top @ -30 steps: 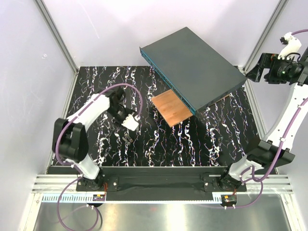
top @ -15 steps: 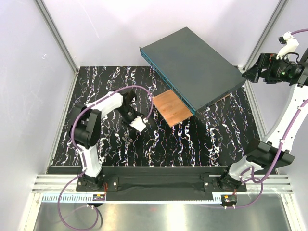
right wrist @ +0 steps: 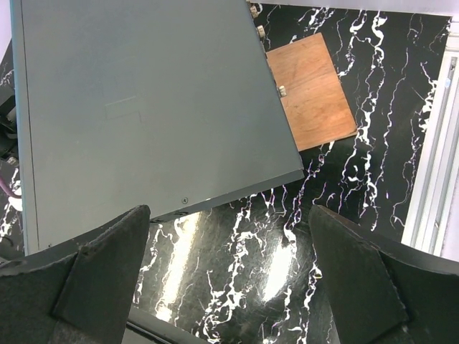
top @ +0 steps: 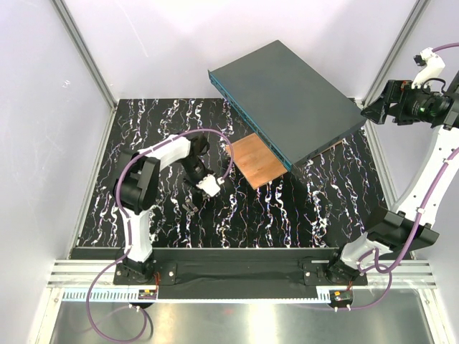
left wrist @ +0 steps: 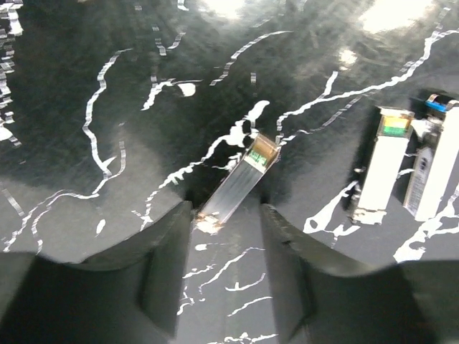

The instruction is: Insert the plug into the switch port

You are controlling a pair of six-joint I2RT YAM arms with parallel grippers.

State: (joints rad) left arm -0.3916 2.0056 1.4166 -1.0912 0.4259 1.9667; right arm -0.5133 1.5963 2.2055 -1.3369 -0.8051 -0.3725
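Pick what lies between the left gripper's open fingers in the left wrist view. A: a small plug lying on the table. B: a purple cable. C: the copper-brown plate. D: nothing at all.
A: the plug lies on the marbled table, its near end between the spread fingers of the left gripper.

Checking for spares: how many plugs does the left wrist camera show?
3. The tilted plug lies partly between fingertips of the open left gripper; the second plug and third plug lie side by side at right. Others may be hidden.
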